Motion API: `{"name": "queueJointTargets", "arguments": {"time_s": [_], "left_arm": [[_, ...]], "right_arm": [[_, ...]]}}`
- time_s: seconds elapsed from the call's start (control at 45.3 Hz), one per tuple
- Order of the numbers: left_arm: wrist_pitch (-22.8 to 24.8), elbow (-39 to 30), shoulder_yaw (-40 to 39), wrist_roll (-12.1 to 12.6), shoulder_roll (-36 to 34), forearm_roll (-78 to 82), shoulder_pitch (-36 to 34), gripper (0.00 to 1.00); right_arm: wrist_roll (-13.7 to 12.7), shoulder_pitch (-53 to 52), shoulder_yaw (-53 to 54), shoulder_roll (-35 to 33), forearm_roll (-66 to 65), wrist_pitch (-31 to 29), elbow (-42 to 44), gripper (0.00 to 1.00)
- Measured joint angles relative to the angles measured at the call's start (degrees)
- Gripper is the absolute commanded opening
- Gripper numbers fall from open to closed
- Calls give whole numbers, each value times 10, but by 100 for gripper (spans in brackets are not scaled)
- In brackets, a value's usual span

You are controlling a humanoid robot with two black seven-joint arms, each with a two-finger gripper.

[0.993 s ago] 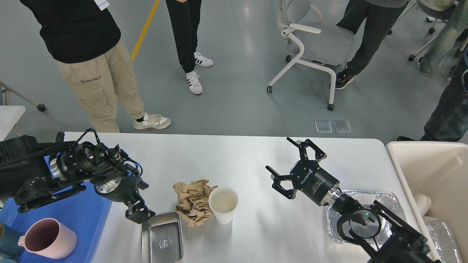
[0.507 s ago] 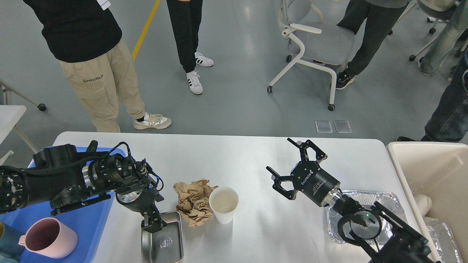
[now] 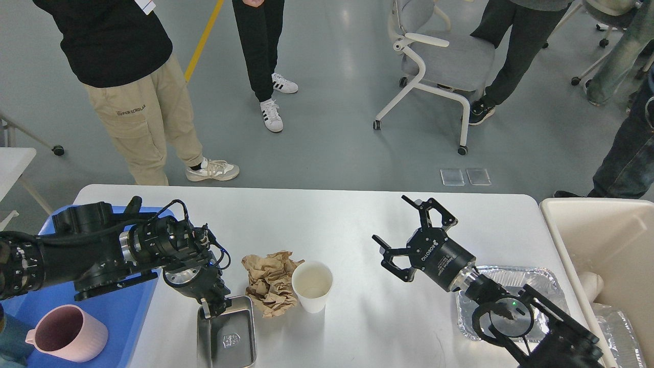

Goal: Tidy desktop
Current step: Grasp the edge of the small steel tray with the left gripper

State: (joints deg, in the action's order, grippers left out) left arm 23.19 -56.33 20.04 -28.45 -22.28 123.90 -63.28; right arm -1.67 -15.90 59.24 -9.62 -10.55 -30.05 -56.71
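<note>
Grey glossy floor is filling the upper half of the frame, where several people are standing around a light grey office chair on castors (image 3: 439,66). Below it, the large plain white desktop with rounded corners (image 3: 332,220) is taking up the lower half of the frame, from the left side almost to the right edge.

At the right edge a cream-coloured plastic bin (image 3: 603,240) is standing just beside the desktop. At the lower left a blue plastic tray (image 3: 122,306) is lying on the desktop, and a pink mug with a handle (image 3: 66,335) is sitting in it.

At the lower right a crinkled silver foil tray (image 3: 536,281) is lying partly under the right arm. At the lower centre a rectangular shiny metal tin (image 3: 227,332) is lying flat, and a crumpled piece of brown paper (image 3: 271,281) is lying just to its upper right. A white paper cup (image 3: 312,286) is standing upright, touching the right side of the paper.

The left gripper (image 3: 214,306) is pointing down at the upper left rim of the metal tin; it is seen dark and end-on, so I cannot tell if it is gripping the rim. The right gripper (image 3: 406,232) is hovering right of centre, and its two fingers are spread wide apart with nothing between them.
</note>
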Motion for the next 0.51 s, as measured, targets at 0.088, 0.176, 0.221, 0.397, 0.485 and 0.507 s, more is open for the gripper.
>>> {"name": "queueJointTargets", "arguments": {"time_s": [0.088,0.176,0.221,0.397,0.485,0.507], "left_arm": [[0,2,1,-1,0,0,1,6],[0,6,3,-3,0,2,1,1],[0,7,3,-6,0,3,1,1],[0,8,3,-12,1,4,-5,0],[0,8,3,-14,1,4,-7,0],[0,8,3,-14,1,4,-8,0]], "right_arm": [[0,0,0,0,0,0,0,100],[0,0,0,0,0,0,-1,100],[0,0,0,-1,0,0,-1,100],[0,0,1,-1,0,0,-1,100],[0,0,1,0,0,0,-1,100],[0,0,1,1,0,0,-1,100]]}}
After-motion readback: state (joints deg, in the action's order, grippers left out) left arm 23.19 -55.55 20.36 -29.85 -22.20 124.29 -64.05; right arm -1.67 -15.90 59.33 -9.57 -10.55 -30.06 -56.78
